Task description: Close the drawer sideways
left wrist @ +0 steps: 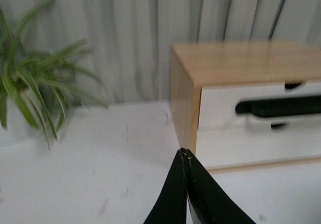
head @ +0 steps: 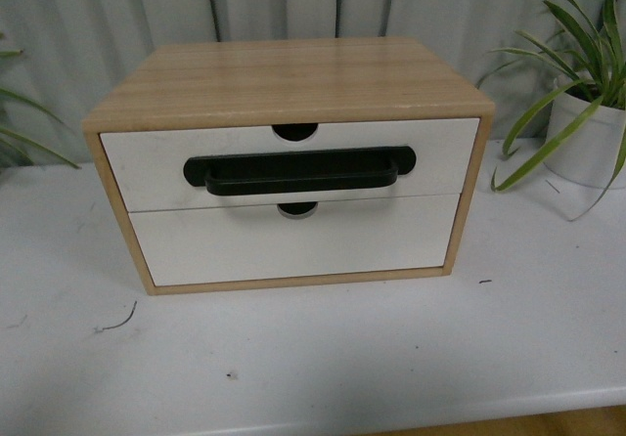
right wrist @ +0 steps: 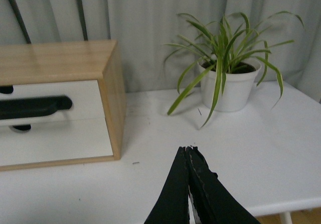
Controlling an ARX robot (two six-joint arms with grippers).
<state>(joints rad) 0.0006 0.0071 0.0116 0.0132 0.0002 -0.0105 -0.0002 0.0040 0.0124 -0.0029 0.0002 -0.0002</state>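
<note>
A wooden cabinet (head: 284,79) stands on the white table (head: 323,358). Its upper drawer (head: 147,167) has a white front, a wide black bar handle (head: 298,172) and a semicircular notch in the top edge. The front sits about flush with the cabinet frame. It also shows in the left wrist view (left wrist: 220,103) and the right wrist view (right wrist: 80,96). Neither gripper shows in the front view. My left gripper (left wrist: 185,153) is shut and empty, off the cabinet's left front corner. My right gripper (right wrist: 188,149) is shut and empty over the table, right of the cabinet.
A handleless white lower drawer (head: 293,245) sits under the handled one. A potted plant in a white pot (head: 587,143) stands right of the cabinet, and another plant (left wrist: 30,93) stands to its left. A grey curtain hangs behind.
</note>
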